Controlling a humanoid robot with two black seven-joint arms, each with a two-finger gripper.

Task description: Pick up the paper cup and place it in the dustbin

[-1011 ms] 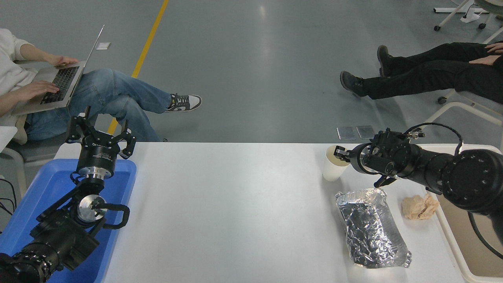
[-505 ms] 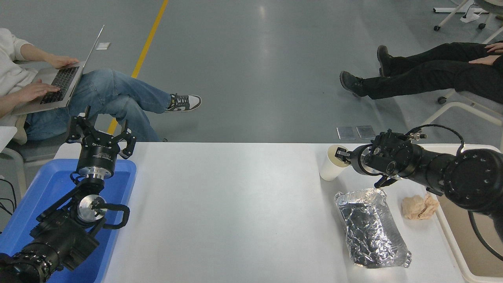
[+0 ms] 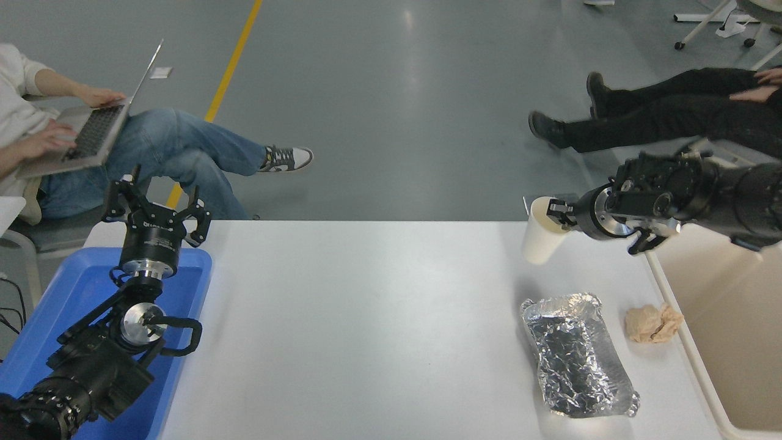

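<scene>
At your far left the left gripper point(image 3: 157, 211) is parked above the blue tray point(image 3: 73, 287), its fingers spread wide and holding nothing; you can leave it out of this. Behind it a person with a laptop point(image 3: 91, 131) sits off the table's far corner, clear of the work.

Across the bare middle of the white table point(image 3: 366, 318), nothing needs your attention until the right side. There the paper cup point(image 3: 541, 230) hangs tilted over the table's far edge, lifted off the surface, with the right gripper point(image 3: 557, 214) pinched on its rim, one finger looking to be inside the mouth. In front of it lie a crumpled foil tray point(image 3: 575, 354) and a tan paper ball point(image 3: 652, 322), both apart from the cup.

So you appear to be in the carry step: the pick is done, the drop is not. The dustbin point(image 3: 684, 342) sits at the right edge, its rim just beside the paper ball, its open inside to the right of the cup. Your next move likely calls for swinging the cup rightward over that rim, keeping it high enough to pass, then letting go only once it is well over the opening. A rim pinch is a thin hold, so a slow swing seems wise
</scene>
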